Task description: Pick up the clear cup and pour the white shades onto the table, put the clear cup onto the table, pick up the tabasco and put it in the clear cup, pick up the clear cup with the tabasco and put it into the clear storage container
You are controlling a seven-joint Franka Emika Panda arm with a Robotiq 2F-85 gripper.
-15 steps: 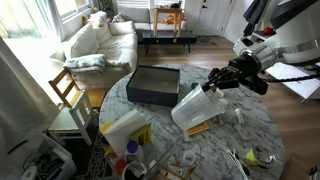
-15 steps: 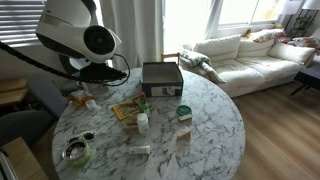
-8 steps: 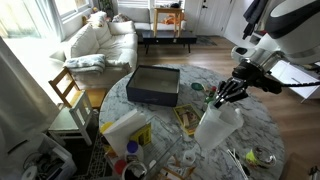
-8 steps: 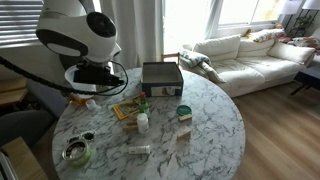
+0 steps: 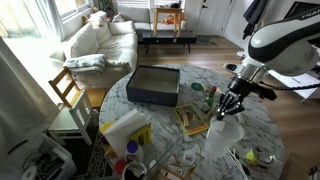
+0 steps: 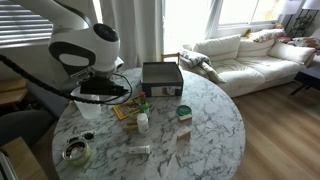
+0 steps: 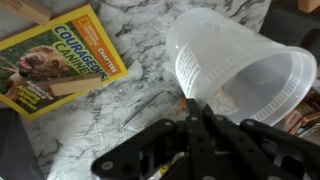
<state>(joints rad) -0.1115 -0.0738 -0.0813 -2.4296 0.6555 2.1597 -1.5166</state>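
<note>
The gripper [image 7: 192, 108] comes in from the lower edge of the wrist view, and its black jaws are closed on the rim wall of the clear storage container [image 7: 240, 70]. The container is tilted, with its open mouth turned to the right of that view and its narrower base up and to the left. A printed label runs down its side, close to where the jaws pinch it.

In an exterior view the container [image 5: 222, 135] hangs under the gripper [image 5: 230, 103] over the near side of the marbled bench [image 5: 160, 130]. Its lower end is close to the top, but I cannot tell whether it touches. In the opposite exterior view the arm's large white housing hides much of the grasp, and only a pale part of the container [image 6: 88, 110] shows below the gripper [image 6: 98, 95].

A yellow National Geographic book [image 7: 60, 62] with a dog on its cover lies flat on the bench [image 7: 130, 110], just beside the container. It also shows in both exterior views [image 5: 190, 120] [image 6: 127, 110].

The dark shallow box [image 5: 153, 85] sits at the far edge of the bench, well apart from the gripper.
</note>
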